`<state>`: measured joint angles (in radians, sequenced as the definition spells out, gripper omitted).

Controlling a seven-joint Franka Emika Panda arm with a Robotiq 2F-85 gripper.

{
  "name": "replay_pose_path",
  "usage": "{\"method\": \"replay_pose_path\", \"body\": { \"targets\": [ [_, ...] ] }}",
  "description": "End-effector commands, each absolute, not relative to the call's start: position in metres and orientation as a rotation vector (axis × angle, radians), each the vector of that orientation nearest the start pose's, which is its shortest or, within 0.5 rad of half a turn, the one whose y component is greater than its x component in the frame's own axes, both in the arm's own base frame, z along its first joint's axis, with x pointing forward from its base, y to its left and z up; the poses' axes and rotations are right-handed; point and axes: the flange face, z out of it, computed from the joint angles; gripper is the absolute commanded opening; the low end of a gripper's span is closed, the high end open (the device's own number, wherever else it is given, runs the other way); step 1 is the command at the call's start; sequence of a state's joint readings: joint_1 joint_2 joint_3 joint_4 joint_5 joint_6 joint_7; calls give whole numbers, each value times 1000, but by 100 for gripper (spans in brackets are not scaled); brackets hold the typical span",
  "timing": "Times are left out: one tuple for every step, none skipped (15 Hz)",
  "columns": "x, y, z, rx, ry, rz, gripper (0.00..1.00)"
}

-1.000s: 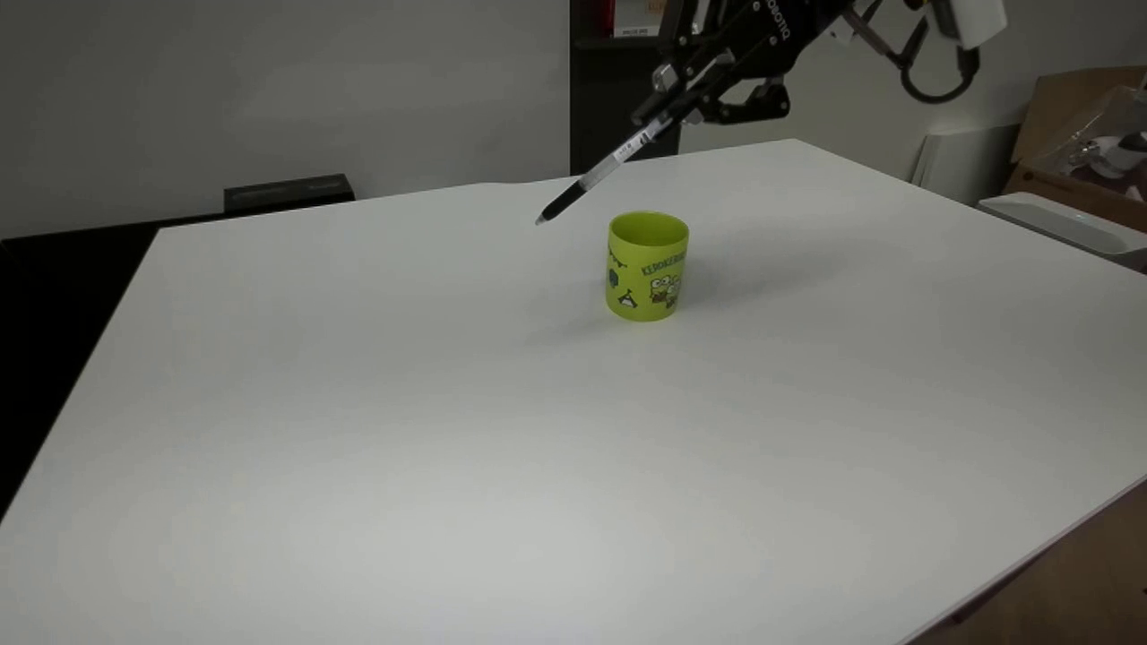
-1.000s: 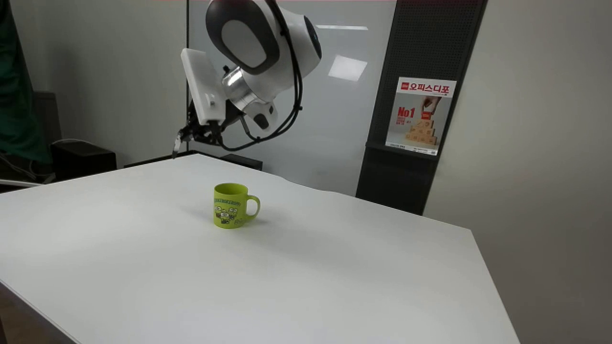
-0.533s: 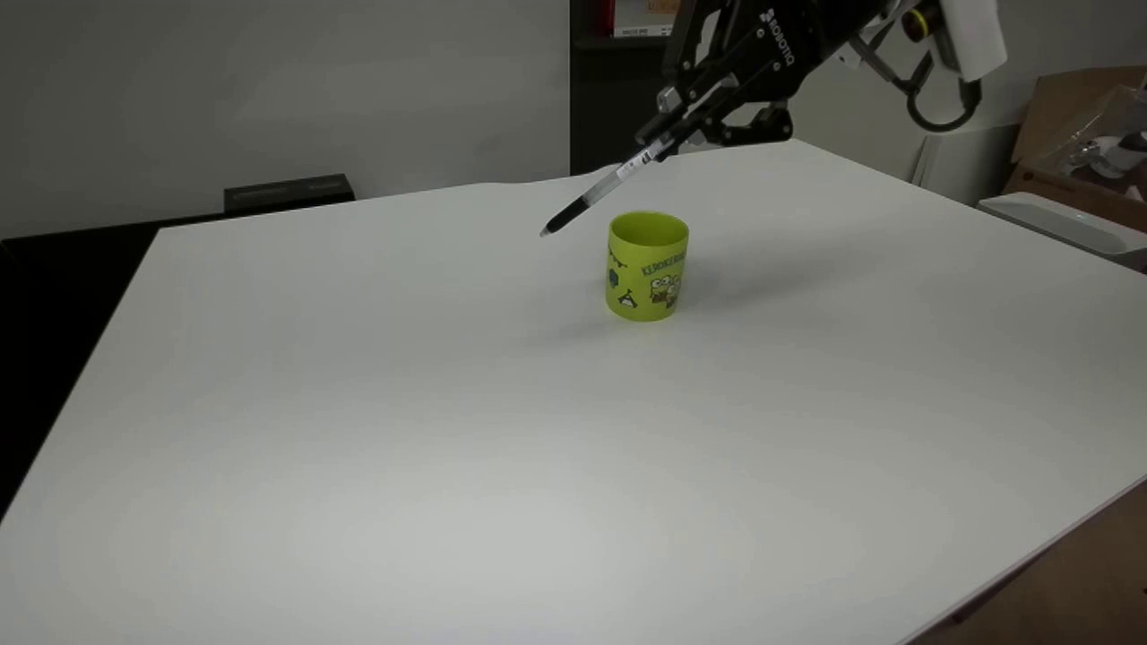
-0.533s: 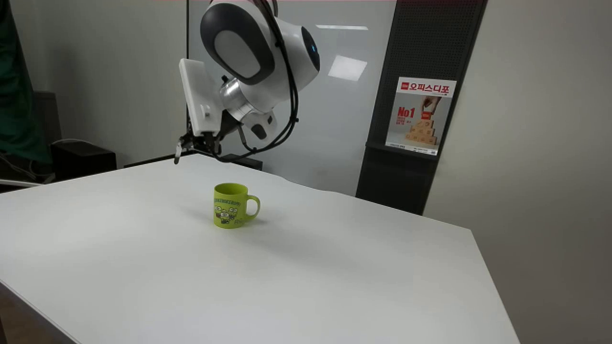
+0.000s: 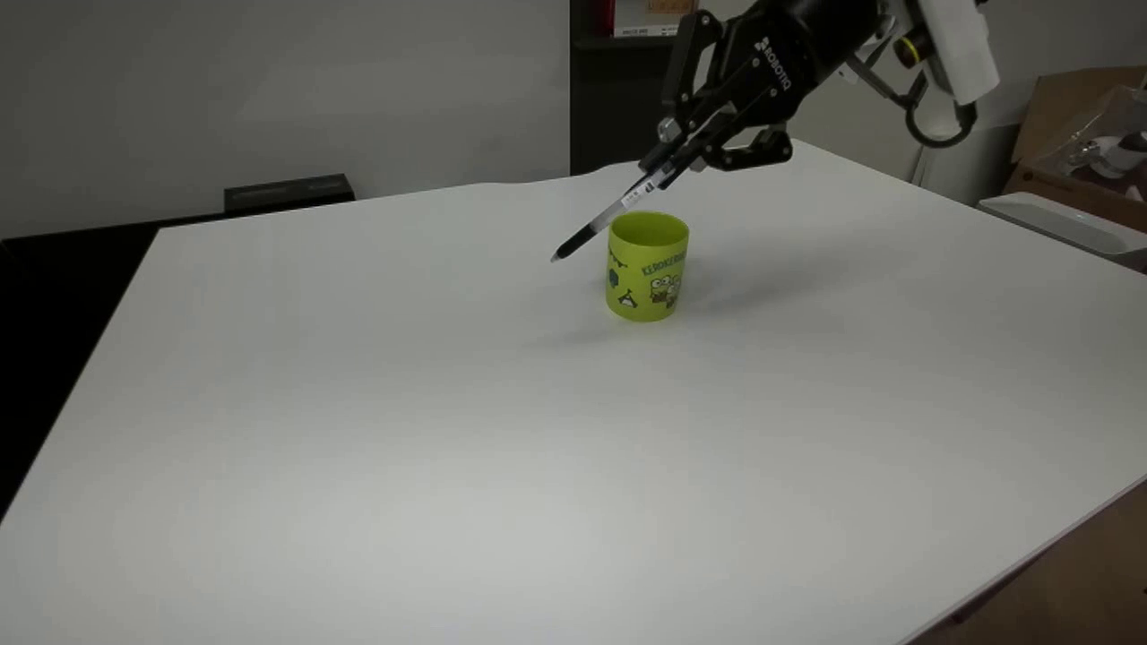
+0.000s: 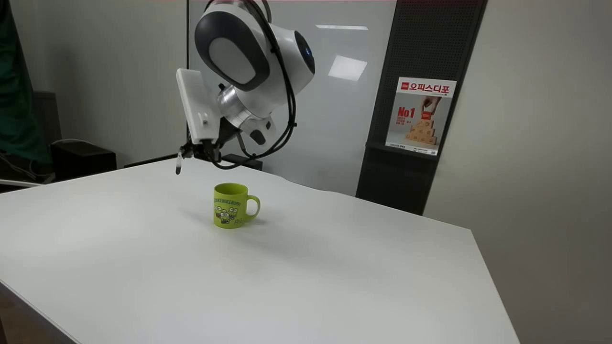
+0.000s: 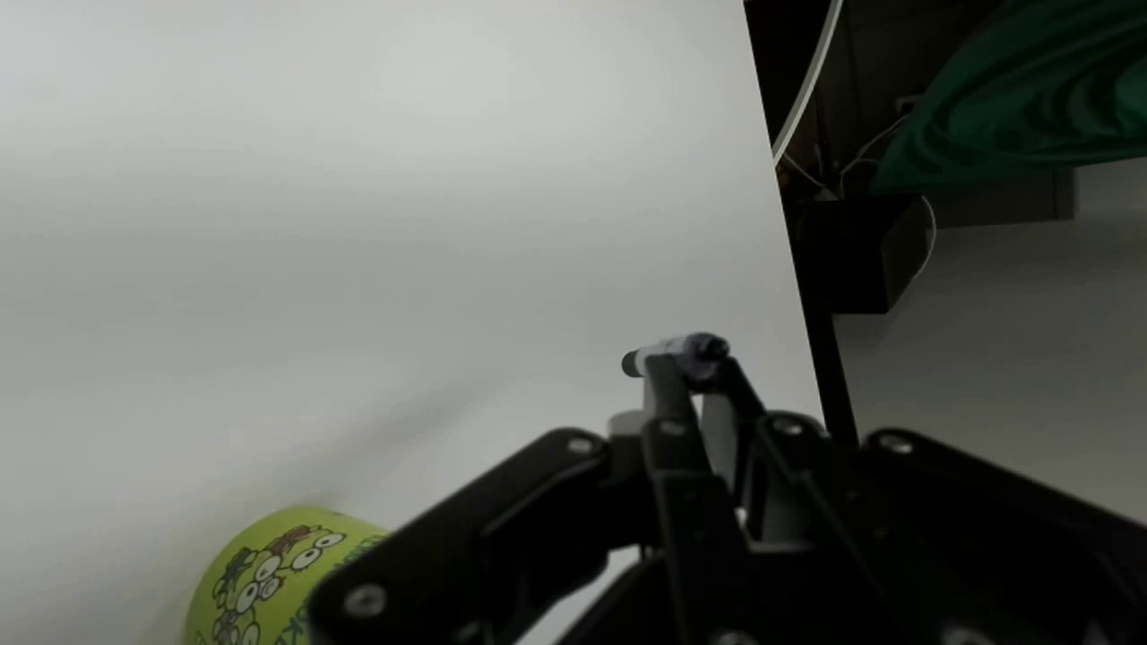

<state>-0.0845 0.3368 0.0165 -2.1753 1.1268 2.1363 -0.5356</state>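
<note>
Clear-barrelled pen point(image 5: 609, 214) pinched in pincer point(image 5: 659, 171), held tilted tip-down above white desk point(image 5: 448, 403), lime-green cartoon-frog mug point(image 6: 227, 210) stood upright on desk near pen but apart, handle point(image 6: 258, 205) seen in an exterior view, Korean-lettered poster point(image 6: 418, 117) mounted on dark perforated panel point(image 6: 435, 43)

Grey walls point(image 6: 540, 191) back a white table point(image 6: 306, 286). A glossy panel point(image 6: 330, 138) reflects light point(image 6: 348, 68) beside a black pegboard point(image 6: 432, 43) with a Korean poster point(image 6: 420, 117). Green fabric point(image 6: 19, 105) hangs near a black box point(image 6: 83, 157); brown floor point(image 5: 1084, 573) shows below.

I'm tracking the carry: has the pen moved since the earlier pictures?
Yes: in an exterior view, the pen has come down and rightward in the picture, judged against the unmoved green mug.
</note>
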Motion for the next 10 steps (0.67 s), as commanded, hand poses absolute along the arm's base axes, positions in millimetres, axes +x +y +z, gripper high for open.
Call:
{"method": "replay_pose_path", "body": {
  "targets": [
    [527, -9, 206, -2237, 490, 90, 3],
    [524, -12, 200, -2242, 504, 91, 3],
    [521, -15, 194, -2256, 521, 87, 3],
    [519, -19, 188, -2274, 530, 76, 3],
    [518, -23, 183, -2293, 543, 57, 3],
    [516, -26, 178, -2312, 552, 37, 3],
    [515, -30, 174, -2329, 565, 14, 3],
    [513, -33, 169, -2338, 573, -12, 3],
    [511, -35, 166, -2345, 581, -33, 3],
    [509, -37, 163, -2350, 588, -53, 3]
  ]
}}
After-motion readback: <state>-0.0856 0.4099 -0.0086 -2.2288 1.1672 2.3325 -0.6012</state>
